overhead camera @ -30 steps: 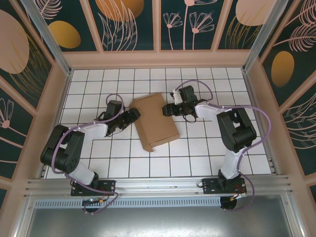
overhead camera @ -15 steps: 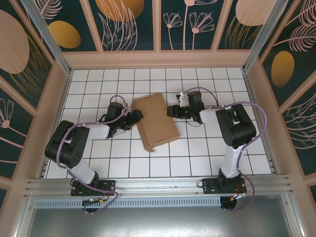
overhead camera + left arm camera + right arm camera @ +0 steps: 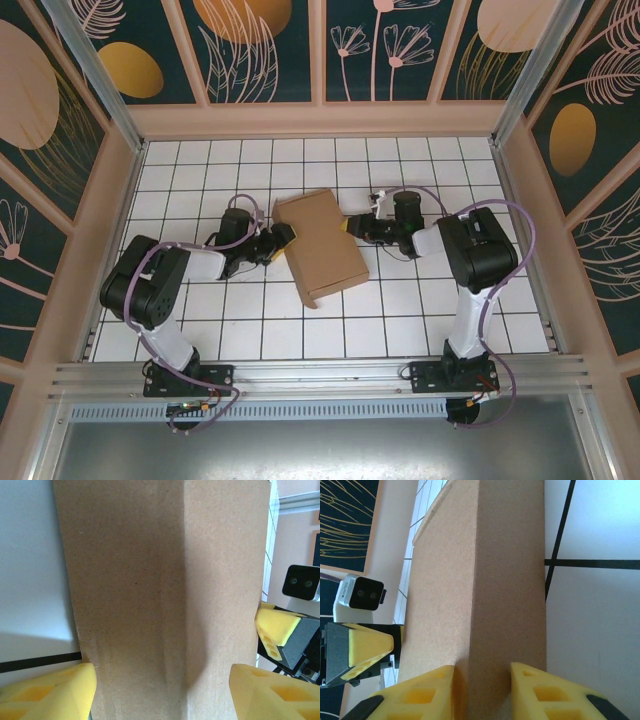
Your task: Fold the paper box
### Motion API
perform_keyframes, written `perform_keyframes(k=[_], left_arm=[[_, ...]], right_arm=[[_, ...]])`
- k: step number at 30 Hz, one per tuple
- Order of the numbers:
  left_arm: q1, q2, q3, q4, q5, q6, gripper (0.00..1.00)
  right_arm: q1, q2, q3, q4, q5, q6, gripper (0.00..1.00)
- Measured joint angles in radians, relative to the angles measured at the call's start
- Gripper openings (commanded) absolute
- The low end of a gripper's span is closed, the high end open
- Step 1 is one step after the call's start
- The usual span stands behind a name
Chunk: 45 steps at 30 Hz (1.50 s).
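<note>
The paper box (image 3: 320,247) is a closed flat brown cardboard box lying at a slant on the tiled floor. My left gripper (image 3: 281,240) is at its left side. In the left wrist view the yellow fingers (image 3: 50,692) stand wide apart, open, with the box's side wall (image 3: 125,605) right in front of them. My right gripper (image 3: 352,228) is at the box's right side. In the right wrist view its jaws (image 3: 481,682) are drawn close, with the box's edge (image 3: 505,595) between the yellow pads (image 3: 547,695).
White tiled floor (image 3: 420,310) with black grid lines surrounds the box. Peach walls with dark patterned panels (image 3: 270,50) enclose it on three sides. A metal rail (image 3: 320,380) with both arm bases runs along the near edge.
Both arms have moved slightly to the right, still at the box's two sides. The right jaws have narrowed on the box's edge. The box has shifted slightly.
</note>
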State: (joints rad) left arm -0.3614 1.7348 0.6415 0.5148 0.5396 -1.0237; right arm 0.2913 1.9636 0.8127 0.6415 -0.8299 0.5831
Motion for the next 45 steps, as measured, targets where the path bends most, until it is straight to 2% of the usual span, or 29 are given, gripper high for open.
perform_keyframes(k=[6,18,29,33,38,41,45], left_arm=[[-0.007,0.0,0.005,-0.005,0.002,-0.001,0.73],[-0.017,-0.021,0.051,-0.116,-0.016,0.035,0.76],[-0.056,0.114,0.134,-0.002,0.04,-0.026,0.72],[-0.073,0.182,0.15,0.134,0.066,-0.097,0.67],[-0.084,0.216,0.126,0.274,0.076,-0.185,0.51],[-0.091,0.191,0.114,0.293,0.063,-0.203,0.35],[-0.107,0.12,0.107,0.217,0.008,-0.212,0.23]], right_arm=[[-0.032,0.004,-0.029,0.06,-0.025,0.046,0.28],[-0.053,0.017,-0.037,0.093,-0.053,0.075,0.27],[-0.081,0.044,-0.043,0.145,-0.096,0.116,0.26],[-0.087,0.056,-0.043,0.169,-0.114,0.134,0.27],[-0.093,0.061,-0.043,0.179,-0.12,0.148,0.32],[-0.093,0.061,-0.043,0.178,-0.119,0.154,0.41],[-0.08,0.034,-0.042,0.128,-0.091,0.152,0.56]])
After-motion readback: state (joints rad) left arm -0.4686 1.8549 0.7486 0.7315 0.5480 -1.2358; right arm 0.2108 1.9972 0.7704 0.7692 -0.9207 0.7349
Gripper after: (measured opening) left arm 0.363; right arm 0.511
